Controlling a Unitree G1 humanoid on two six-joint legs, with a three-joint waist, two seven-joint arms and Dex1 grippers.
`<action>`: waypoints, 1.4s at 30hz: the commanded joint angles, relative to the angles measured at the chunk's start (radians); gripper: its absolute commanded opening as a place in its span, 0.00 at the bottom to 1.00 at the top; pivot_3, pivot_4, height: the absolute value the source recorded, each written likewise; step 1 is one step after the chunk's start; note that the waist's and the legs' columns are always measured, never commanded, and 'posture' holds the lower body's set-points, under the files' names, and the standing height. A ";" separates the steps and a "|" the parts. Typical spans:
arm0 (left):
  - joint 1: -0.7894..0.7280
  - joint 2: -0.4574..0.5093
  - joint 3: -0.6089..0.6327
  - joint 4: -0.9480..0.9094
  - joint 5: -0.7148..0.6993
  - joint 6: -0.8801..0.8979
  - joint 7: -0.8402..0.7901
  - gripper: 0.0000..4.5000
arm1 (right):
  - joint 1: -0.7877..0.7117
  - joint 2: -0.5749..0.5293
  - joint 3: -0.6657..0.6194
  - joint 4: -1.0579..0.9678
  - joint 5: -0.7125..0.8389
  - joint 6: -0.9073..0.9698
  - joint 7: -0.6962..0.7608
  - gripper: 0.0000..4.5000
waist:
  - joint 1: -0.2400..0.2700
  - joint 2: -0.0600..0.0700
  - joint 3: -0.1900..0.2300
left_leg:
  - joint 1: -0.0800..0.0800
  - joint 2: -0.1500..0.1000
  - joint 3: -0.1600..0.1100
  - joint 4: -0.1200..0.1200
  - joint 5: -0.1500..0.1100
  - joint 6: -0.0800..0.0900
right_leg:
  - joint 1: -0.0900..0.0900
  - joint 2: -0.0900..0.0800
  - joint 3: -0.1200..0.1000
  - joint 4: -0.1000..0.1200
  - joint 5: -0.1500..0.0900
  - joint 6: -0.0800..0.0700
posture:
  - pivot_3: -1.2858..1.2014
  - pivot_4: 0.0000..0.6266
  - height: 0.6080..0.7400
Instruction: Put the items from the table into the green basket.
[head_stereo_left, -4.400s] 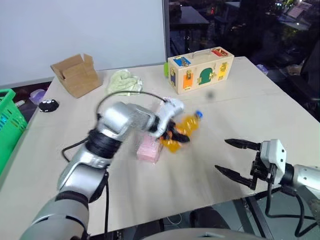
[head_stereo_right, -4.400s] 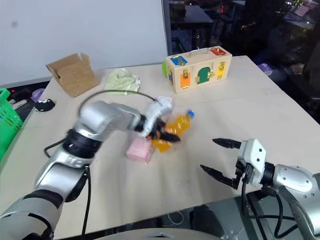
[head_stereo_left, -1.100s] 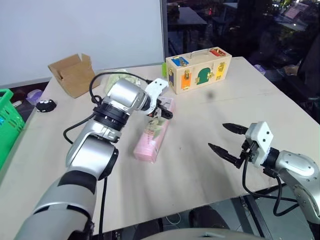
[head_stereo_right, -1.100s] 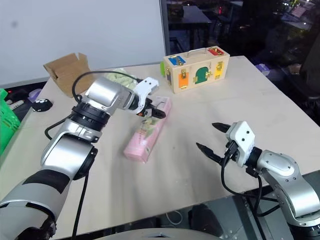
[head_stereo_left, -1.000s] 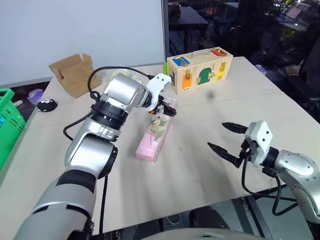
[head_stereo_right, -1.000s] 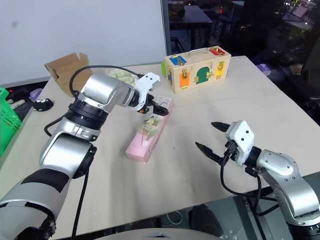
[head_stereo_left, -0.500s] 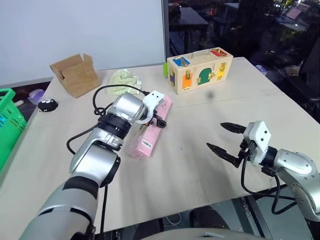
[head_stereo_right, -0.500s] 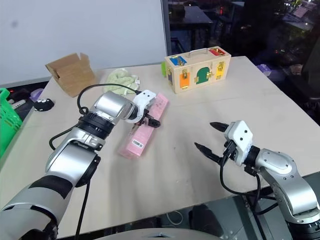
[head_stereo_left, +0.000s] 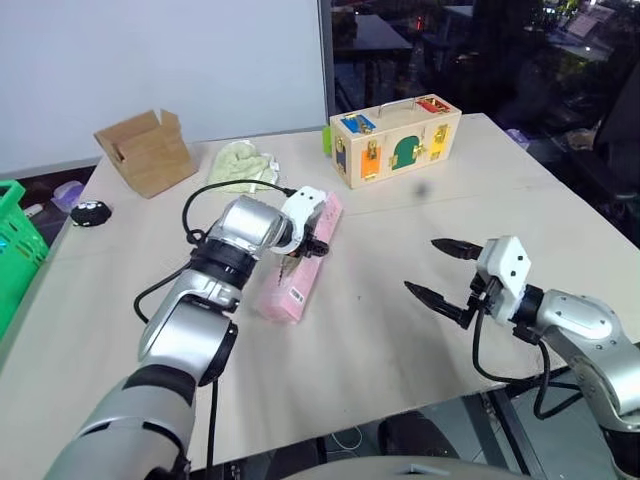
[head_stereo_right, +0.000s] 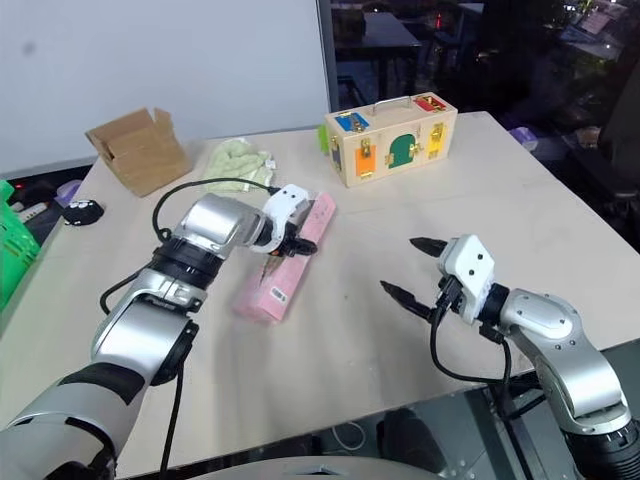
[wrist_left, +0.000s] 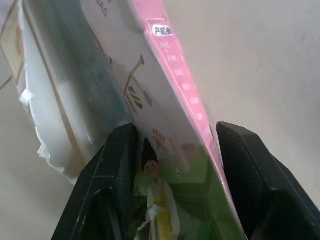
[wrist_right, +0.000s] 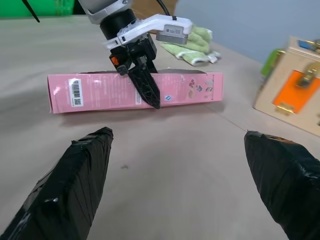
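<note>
The long pink carton (head_stereo_left: 292, 283) lies on its side on the pale table (head_stereo_left: 400, 215), left of centre. My left gripper (head_stereo_left: 306, 243) points down onto its far half. In the left wrist view both black fingers (wrist_left: 116, 175) press the carton's (wrist_left: 165, 60) two sides, shut on it. My right gripper (head_stereo_left: 420, 266) hovers open over the table's front right, facing the carton (wrist_right: 95, 92), with nothing between its fingers. The green basket (head_stereo_left: 15, 240) stands at the far left edge, beside the table.
A wooden box with coloured latches (head_stereo_left: 400, 140) stands at the back centre. An open cardboard box (head_stereo_left: 148, 150) and a pale green cloth (head_stereo_left: 243, 165) lie at the back left. A small black object (head_stereo_left: 90, 212) sits near the left edge.
My left gripper sank onto the pink carton and closed around it; the carton rolled onto its side and swung left. The orange bottle held seconds ago is gone from view. The right arm moved slightly left.
</note>
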 joint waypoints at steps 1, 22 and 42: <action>0.022 0.056 0.116 -0.167 -0.041 0.074 0.011 0.55 | -0.074 0.024 0.026 0.019 -0.007 -0.039 0.014 1.00 | -0.002 0.000 0.000 | 0.000 0.000 0.000 0.000 0.000 0.000 | 0.000 0.000 0.000 0.000 0.000 0.000 | 0.47 0.00 1.00; 0.527 0.130 0.773 -1.040 -0.128 0.385 0.241 0.55 | -0.515 0.318 0.269 0.371 -0.002 -0.107 0.222 1.00 | 0.203 -0.003 0.000 | -0.004 -0.001 -0.006 0.000 0.000 -0.001 | -0.004 -0.003 -0.006 0.002 0.003 -0.005 | 0.64 0.00 1.00; 0.349 0.686 0.777 0.020 0.183 -0.919 0.354 0.55 | -0.759 0.560 0.299 0.581 -0.064 -0.114 0.178 1.00 | 0.332 -0.005 0.000 | -0.003 0.001 -0.009 -0.008 0.007 -0.012 | -0.005 0.001 -0.017 0.001 0.003 -0.016 | 0.64 0.00 1.00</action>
